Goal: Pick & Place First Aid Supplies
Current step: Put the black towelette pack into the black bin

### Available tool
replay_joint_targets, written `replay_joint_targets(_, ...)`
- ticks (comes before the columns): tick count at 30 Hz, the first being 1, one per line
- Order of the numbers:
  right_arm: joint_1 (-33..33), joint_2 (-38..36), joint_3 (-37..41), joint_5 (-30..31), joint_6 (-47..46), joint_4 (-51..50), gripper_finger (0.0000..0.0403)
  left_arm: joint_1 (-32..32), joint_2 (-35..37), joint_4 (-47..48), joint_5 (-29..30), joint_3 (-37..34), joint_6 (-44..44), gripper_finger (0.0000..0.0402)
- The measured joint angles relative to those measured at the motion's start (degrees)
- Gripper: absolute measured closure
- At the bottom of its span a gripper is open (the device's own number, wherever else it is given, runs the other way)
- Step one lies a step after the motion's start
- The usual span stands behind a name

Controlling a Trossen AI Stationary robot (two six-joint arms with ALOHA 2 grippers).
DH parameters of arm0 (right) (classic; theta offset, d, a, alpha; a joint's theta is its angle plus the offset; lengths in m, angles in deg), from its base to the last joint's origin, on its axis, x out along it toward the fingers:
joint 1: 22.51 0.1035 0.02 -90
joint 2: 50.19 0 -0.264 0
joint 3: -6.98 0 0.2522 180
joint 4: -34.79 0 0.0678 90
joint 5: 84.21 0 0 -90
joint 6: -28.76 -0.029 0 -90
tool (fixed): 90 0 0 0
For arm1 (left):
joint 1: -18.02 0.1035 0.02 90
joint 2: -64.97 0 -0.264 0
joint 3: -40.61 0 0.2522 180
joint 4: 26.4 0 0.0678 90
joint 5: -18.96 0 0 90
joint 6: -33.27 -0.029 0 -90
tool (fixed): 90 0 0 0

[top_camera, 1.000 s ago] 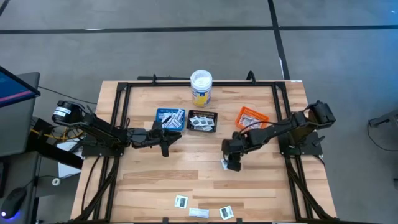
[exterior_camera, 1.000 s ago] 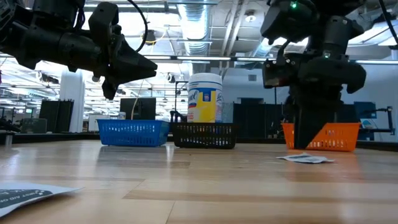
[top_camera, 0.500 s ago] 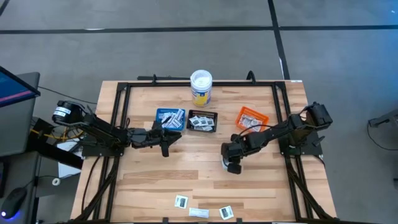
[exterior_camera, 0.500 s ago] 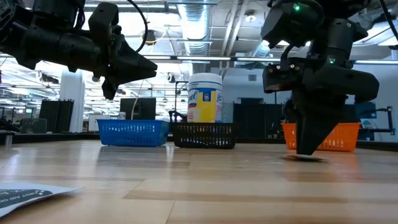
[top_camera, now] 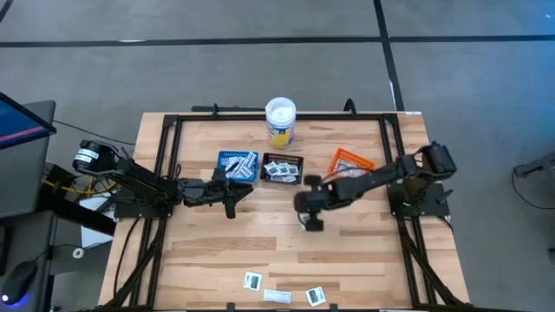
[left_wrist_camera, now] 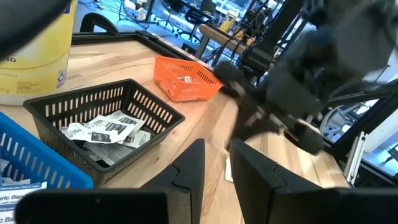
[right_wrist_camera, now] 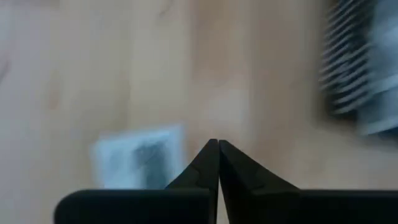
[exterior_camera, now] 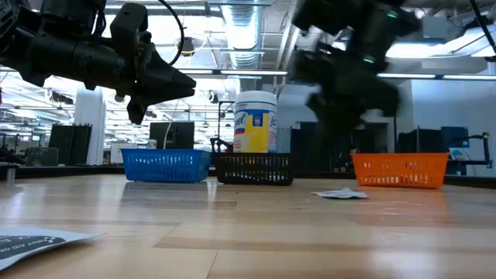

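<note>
The right gripper (top_camera: 310,218) is being held just right of centre in the high view, pinched shut with nothing between its fingers. A squarish white packet (right_wrist_camera: 138,157) is lying flat on the table (top_camera: 364,251) just beside the fingertips, so the pick step is judged as not yet achieved. Reopening and lining up over the packet is being called for. The black tray (top_camera: 284,170), blue tray (top_camera: 237,163), orange tray (top_camera: 350,163) and tub (top_camera: 280,121) are standing above centre. The left gripper (top_camera: 230,194) is being kept narrowly open, left of centre. Nothing is blocking the way.
</note>
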Motion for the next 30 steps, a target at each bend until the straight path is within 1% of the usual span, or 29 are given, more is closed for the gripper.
replay_joint_targets(3,-2.9,0.0,-3.4,5.8,4.6,-1.0,0.0401,0.0,0.0,0.0,0.0,0.0,0.0,0.0325)
replay_joint_targets(5,-5.2,0.0,-5.5,6.9,6.0,-1.0,0.0402,0.0,0.0,0.0,0.0,0.0,0.0,0.0325)
replay_joint_targets(6,-6.2,-0.1,-6.3,6.2,5.9,-1.8,0.0401,0.0,0.0,0.0,0.0,0.0,0.0,0.0325)
replay_joint_targets(7,-7.0,-0.1,-6.8,4.1,4.7,-3.5,0.0400,0.0,0.0,0.0,0.0,0.0,0.1,0.0325)
replay_joint_targets(10,-7.6,-0.1,-7.0,-5.6,-0.2,-9.1,0.0399,0.0,0.0,0.0,0.0,0.0,0.0,0.0325)
replay_joint_targets(12,-6.7,-0.1,-6.6,-9.9,-2.3,-12.7,0.0399,0.0,0.0,0.0,0.0,0.0,0.0,0.0325)
replay_joint_targets(15,-4.5,-0.1,-6.4,-10.7,-8.3,-17.6,0.0398,0.0,0.0,0.0,0.0,0.0,0.0,0.0325)
replay_joint_targets(20,-1.8,-0.1,-6.4,-10.6,-16.1,-16.9,0.0398,0.0,0.0,0.0,0.0,0.0,0.0,0.0325)
replay_joint_targets(25,-0.9,-0.1,-6.4,-10.3,-16.6,-16.2,0.0398,0.0,0.0,0.0,0.0,0.0,0.0,0.0325)
replay_joint_targets(30,-0.8,-0.1,-6.5,-10.5,-14.9,-21.3,0.0398,0.0,0.0,0.0,0.0,0.0,0.0,0.0325)
